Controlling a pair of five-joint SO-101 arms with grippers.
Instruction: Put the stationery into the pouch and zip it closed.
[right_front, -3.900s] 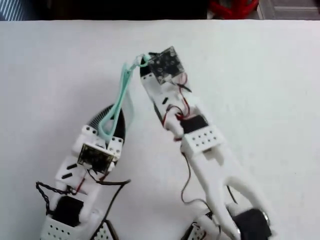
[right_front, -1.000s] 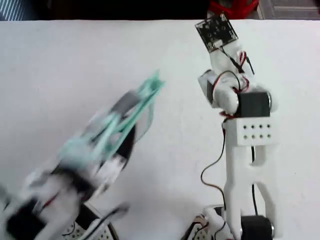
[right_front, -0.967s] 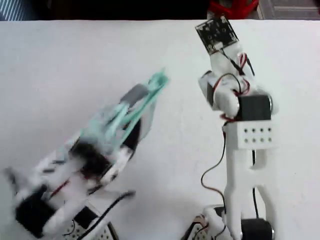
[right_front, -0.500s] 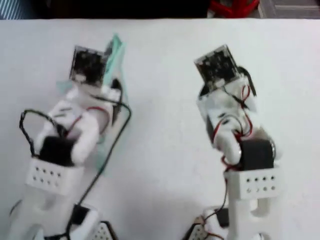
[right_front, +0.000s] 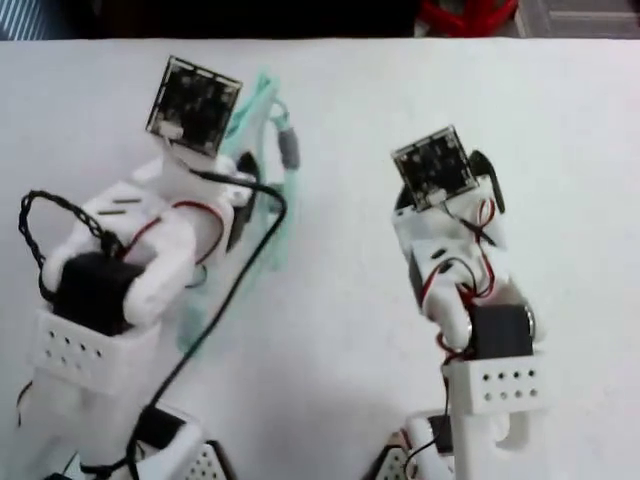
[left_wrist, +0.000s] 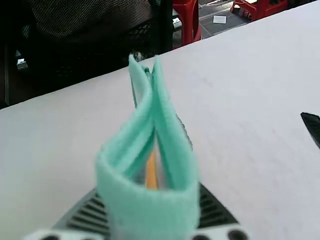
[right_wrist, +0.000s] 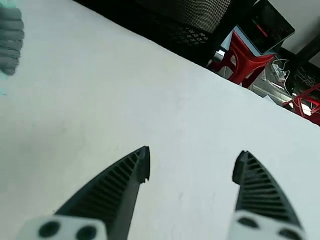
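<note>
Left pincer (left_wrist: 150, 222) clamped the pouch (left_wrist: 145, 195), which I judged light and floppy, best held at its zipper edge (left_wrist: 165, 120); right pincer (right_wrist: 192, 165) gaped empty.

Mint pouch (left_wrist: 149, 207) gapes open, yellow pencil (left_wrist: 151, 173) inside.

Bright, even light, probably from overhead, glares off the white table (right_front: 560, 150); shadows are faint.
</note>
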